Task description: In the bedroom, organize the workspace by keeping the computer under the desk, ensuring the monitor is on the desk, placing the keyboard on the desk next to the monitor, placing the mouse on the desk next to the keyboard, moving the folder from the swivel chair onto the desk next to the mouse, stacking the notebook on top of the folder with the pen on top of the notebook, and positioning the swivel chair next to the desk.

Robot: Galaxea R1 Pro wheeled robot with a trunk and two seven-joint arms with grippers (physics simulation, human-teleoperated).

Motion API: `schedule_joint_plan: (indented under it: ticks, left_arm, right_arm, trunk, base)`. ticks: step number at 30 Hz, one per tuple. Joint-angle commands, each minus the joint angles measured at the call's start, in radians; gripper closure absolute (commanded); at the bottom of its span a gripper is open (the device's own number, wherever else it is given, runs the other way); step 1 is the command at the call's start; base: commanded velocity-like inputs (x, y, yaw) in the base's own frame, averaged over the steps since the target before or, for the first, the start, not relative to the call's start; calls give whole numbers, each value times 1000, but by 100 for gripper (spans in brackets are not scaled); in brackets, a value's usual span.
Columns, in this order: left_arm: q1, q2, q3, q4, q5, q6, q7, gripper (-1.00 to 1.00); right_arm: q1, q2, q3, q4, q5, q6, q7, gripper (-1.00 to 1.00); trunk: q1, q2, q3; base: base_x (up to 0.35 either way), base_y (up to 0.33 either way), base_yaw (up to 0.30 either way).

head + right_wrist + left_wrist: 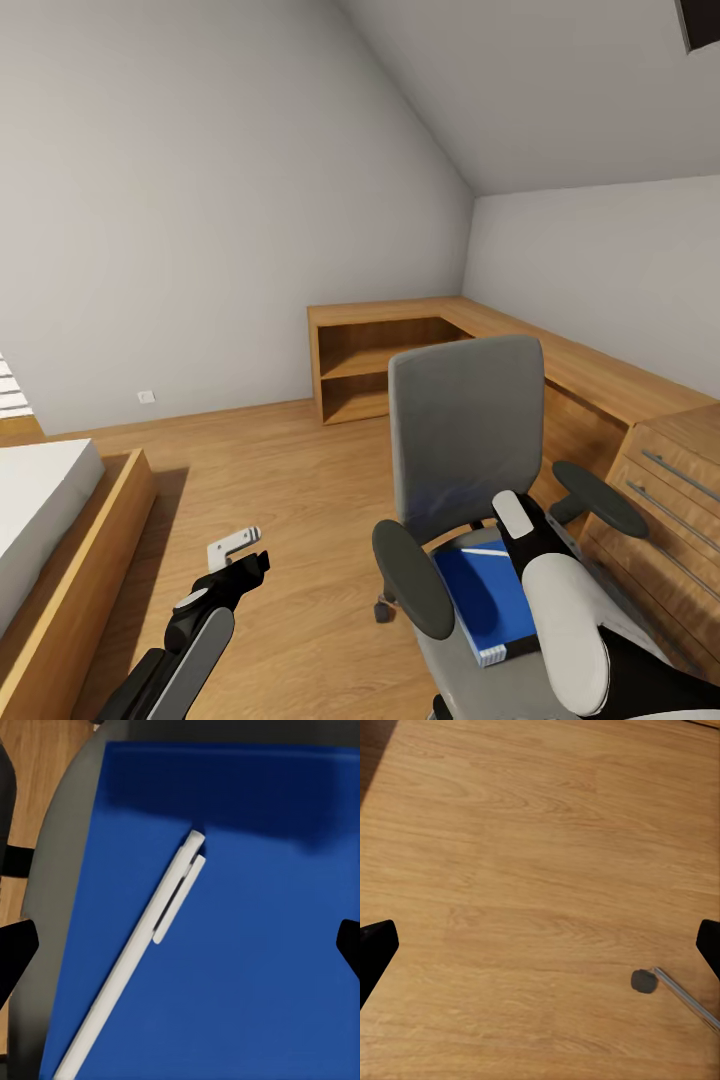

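Head view: the swivel chair (pixel 465 440) stands on the wooden floor (pixel 260 470) just in front of the corner desk (pixel 560 350), grey backrest facing you. On its seat lies a blue book-like item, notebook or folder (pixel 487 600); you cannot tell which from these pictures. A thin white line on its cover reads as the pen.

Your right arm reaches down over the seat, its white forearm covering the item's right edge. Right wrist view: your right gripper (pixel 180 952) hangs directly above the blue cover (pixel 247 945). Its two dark fingertips (pixel 15 952) sit wide apart at the picture's edges and touch nothing. The white pen (pixel 142 952) lies diagonally on the cover, clip side up, between the spread fingers. The grey seat (pixel 45 907) shows along one side of the cover.

Your left arm is held low over bare floor, left of the chair. Left wrist view: your left gripper (pixel 540 945) is spread wide and empty, with wood planks below. A chair caster (pixel 643 981) and a metal leg (pixel 686 999) sit near one fingertip.

The bed (pixel 40 510) is at the far left. A drawer unit (pixel 665 500) is at the right, beside the chair.
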Motion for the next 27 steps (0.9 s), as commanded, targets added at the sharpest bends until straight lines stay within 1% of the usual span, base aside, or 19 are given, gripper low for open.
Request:
schedule_joint_plan:
  ticks: [1,9,16,21,27]
  left_arm:
    - [-1,1,-2,-1,7,2,8,-100]
    - [-1,1,-2,-1,7,2,8,-100]
    - [-1,1,-2,-1,7,2,8,-100]
    - [-1,1,-2,-1,7,1,8,-100]
    - [-1,1,-2,-1,8,1,8,-100]
  right_arm:
    - [-1,1,-4,-3,2,10,-3,-100]
    - [-1,1,-4,-3,1,10,-3,-100]
    - [-1,1,-4,-3,1,11,-3,-100]
    - [-1,1,-4,-3,1,11,-3,-100]
    - [-1,1,-4,-3,2,10,-3,-100]
  trunk:
    - [4,-8,-4]
    - [35,-64,-29]
    - [35,-64,-29]
    - [54,-99,-45]
    - [54,-99,-45]
  base:
    - [0,0,0]
    - [0,0,0]
    - [0,0,0]
    - [0,0,0]
    - [0,0,0]
